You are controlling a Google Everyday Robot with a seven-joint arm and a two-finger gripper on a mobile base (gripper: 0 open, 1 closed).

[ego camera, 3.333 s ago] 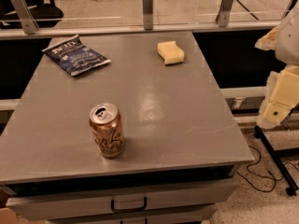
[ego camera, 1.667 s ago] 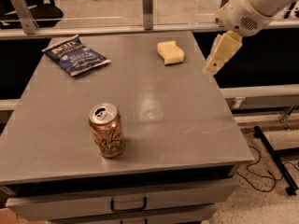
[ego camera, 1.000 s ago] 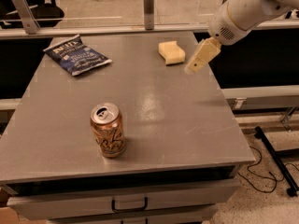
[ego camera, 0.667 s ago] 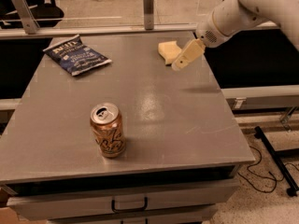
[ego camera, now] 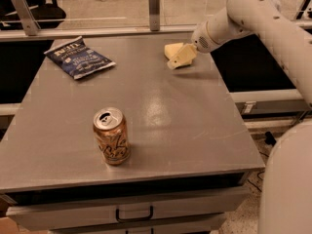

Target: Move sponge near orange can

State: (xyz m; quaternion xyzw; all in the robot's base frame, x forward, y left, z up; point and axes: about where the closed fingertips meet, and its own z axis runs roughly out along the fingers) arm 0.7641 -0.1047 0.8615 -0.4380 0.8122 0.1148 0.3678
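The pale yellow sponge (ego camera: 171,49) lies flat at the far right of the grey table (ego camera: 161,116). My cream gripper (ego camera: 179,59) reaches in from the right and sits over the sponge's right part, hiding it. The orange can (ego camera: 111,136) stands upright near the table's front edge, left of centre, well away from the sponge.
A dark blue chip bag (ego camera: 78,57) lies at the far left of the table. A rail with metal posts (ego camera: 154,1) runs behind the table. My white arm (ego camera: 263,18) spans the right side. A drawer with a handle (ego camera: 133,213) is below the front edge.
My gripper has swung in from the right side of the table and moved leftward and down onto the sponge. The sponge, can and bag have not moved.
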